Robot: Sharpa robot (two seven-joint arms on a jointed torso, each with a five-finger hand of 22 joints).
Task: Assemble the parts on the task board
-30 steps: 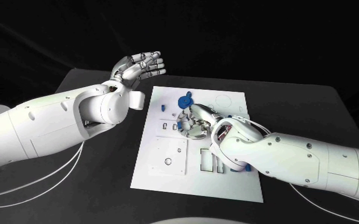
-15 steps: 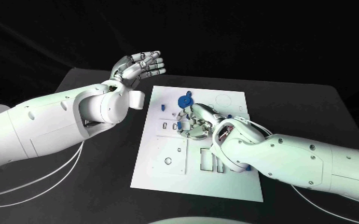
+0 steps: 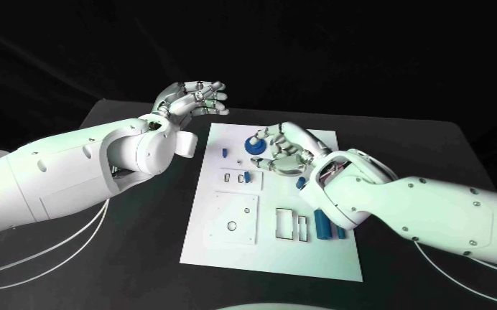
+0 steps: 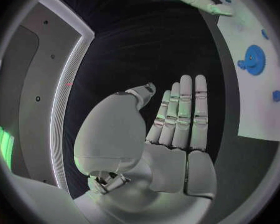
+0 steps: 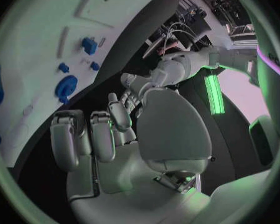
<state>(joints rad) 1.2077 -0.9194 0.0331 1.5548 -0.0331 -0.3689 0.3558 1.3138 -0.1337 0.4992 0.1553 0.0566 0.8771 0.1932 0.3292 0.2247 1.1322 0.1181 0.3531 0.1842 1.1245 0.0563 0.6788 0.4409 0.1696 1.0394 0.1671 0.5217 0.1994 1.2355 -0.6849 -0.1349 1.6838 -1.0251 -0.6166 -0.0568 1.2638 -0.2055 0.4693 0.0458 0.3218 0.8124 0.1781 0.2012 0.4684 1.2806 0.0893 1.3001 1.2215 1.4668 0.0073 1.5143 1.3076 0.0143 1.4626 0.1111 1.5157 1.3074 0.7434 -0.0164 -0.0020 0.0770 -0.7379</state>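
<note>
The right hand (image 5: 124, 134) filled the middle of the circle, its fingers (image 5: 99, 134) curled inward with nothing between them. The white task board (image 5: 53, 30) spread toward ten o'clock, carrying a round blue gear (image 5: 66, 87), a squarish blue part (image 5: 89, 45) and two small blue pieces (image 5: 64, 67) between them. The left arm (image 5: 196, 59) lay toward one o'clock over the dark surface (image 5: 140, 45).

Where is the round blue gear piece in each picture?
Head view: the round blue gear piece sits near the far end of the white task board, beside the right hand.
Left wrist view: at the circle's right, on the board.
Right wrist view: at the circle's left, on the board.
Shared landmark: the white board.
</note>
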